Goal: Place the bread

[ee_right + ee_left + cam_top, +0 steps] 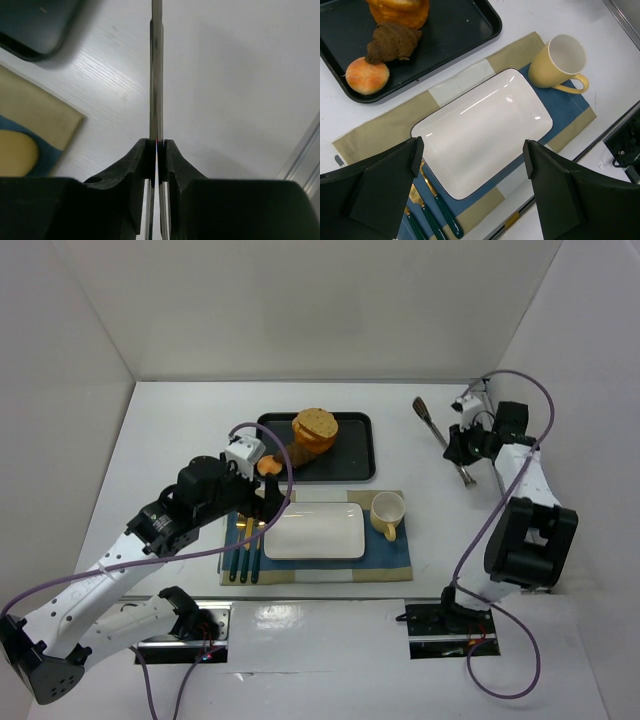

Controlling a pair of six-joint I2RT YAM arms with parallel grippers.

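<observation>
The bread lies on a black tray (465, 25): a round golden bun (367, 75), a dark brown croissant (394, 42) and a golden slice (400, 10) stacked at the far end. From above, the slice (314, 430) and the bun (267, 467) show on the tray (355, 455). My left gripper (472, 155) hangs open over the near end of a white rectangular plate (485, 125), with nothing between its fingers. My right gripper (157, 150) is shut on metal tongs (157, 75), whose arms are pressed together. The tongs (440, 435) are held above the right of the table.
The plate (315, 532) rests on a blue and beige placemat (380, 132). A yellow mug (557, 62) stands to its right. Green-handled cutlery (437, 205) lies to its left. White walls enclose the table on three sides.
</observation>
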